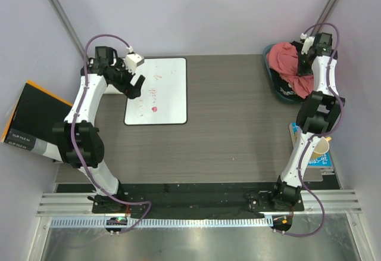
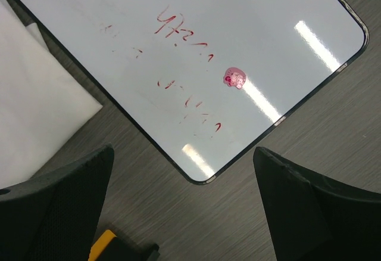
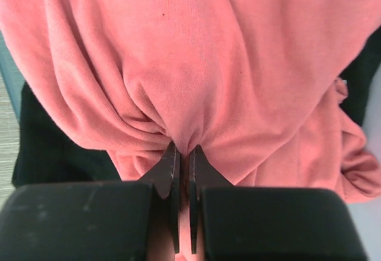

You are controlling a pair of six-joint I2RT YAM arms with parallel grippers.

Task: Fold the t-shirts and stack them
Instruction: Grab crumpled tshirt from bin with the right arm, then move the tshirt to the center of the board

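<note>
In the far right corner of the worktop (image 1: 232,124) we see a teal-rimmed container (image 1: 275,88) holding two of the t-shirts. The salmon-red t-shirt (image 1: 286,58) is bunched on top, and the black t-shirt (image 1: 302,85) shows beneath it and at its near side. From the right wrist view, the salmon-red cloth fills almost the whole frame, with black cloth at both edges. A mug stands at the right edge of the worktop; we cannot tell what is in it.

The right arm (image 1: 309,112) rises from its base and reaches far, its wrist bent down over the container. The right jaws are together, pinching a gathered fold of the salmon-red t-shirt, and creases run into the grip.

The left arm (image 1: 83,112) stretches to the far left, its wrist angled down toward the whiteboard (image 1: 158,91). The left jaws stand wide apart and hold nothing, above the board's rounded corner. The white t-shirt (image 2: 36,106) lies flat along the whiteboard's edge.
</note>
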